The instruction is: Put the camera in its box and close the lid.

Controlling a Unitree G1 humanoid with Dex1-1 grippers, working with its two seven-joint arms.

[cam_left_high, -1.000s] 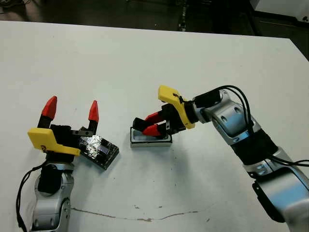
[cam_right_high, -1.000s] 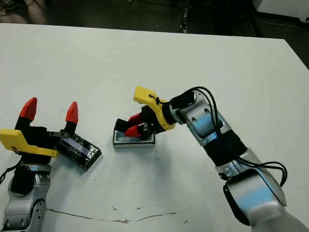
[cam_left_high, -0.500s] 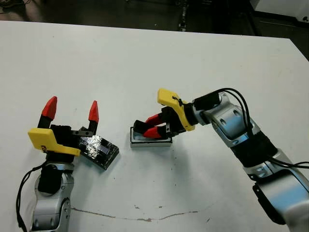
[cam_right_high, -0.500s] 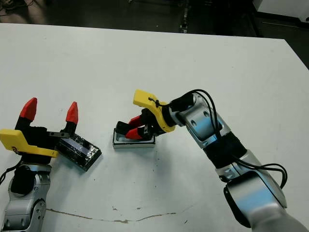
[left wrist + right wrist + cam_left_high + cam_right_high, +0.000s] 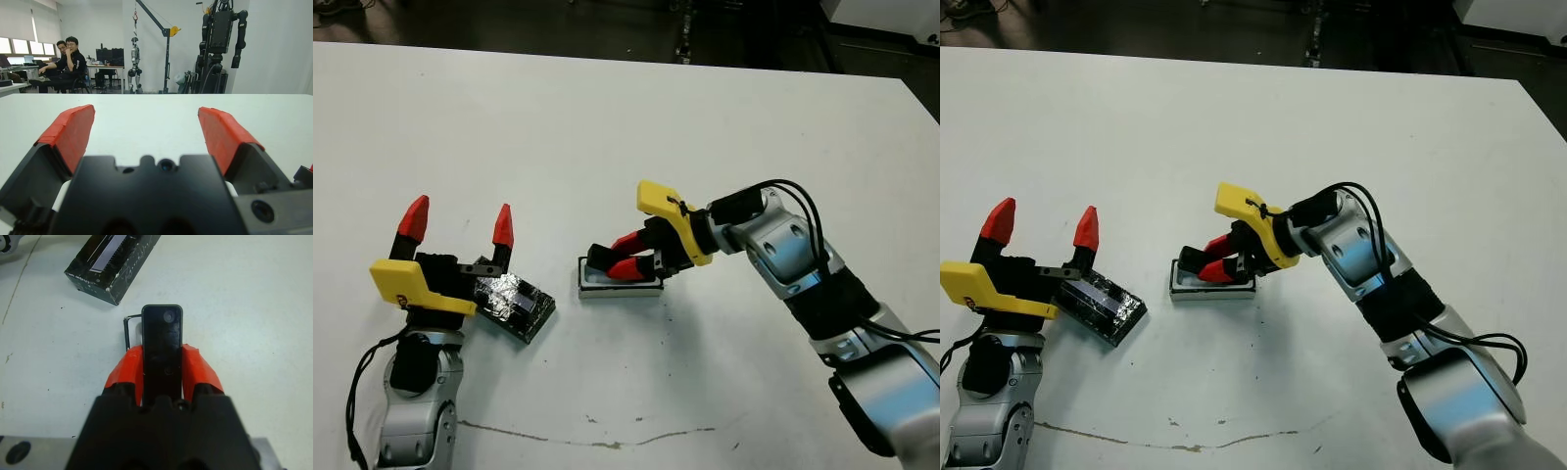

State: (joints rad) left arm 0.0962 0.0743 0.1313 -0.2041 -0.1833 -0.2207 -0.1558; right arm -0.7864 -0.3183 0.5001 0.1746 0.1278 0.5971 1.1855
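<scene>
Since the earlier frames your right arm has lowered a little and drawn its wrist slightly back, so the right gripper [image 5: 622, 257], with its two red-tipped fingers clamped on the small black oblong camera [image 5: 162, 350], now sits lower over the shallow white-lined box [image 5: 619, 281] with its thin dark rim; your left arm and the lid look unmoved. You hold the camera by its long sides, its rounded free end sticking out past the fingertips. In the right wrist view a dark corner of the box rim shows just beside that free end, so the camera looks to hang directly over the tray, but you cannot tell from these views whether it already touches the white floor. What the next move turns on, as I judge it, is alignment: the camera's long axis runs along your fingers and seems roughly parallel to the box's long side, so check that before letting go. Your left gripper [image 5: 146, 134] is spread wide, empty, fingers pointing up, right beside the glossy black speckled lid [image 5: 514, 304] with its pale stripe, which lies on the white table [image 5: 607, 127] apart from the box on its left. That arm is clearly the nearer one for fetching the lid.
</scene>
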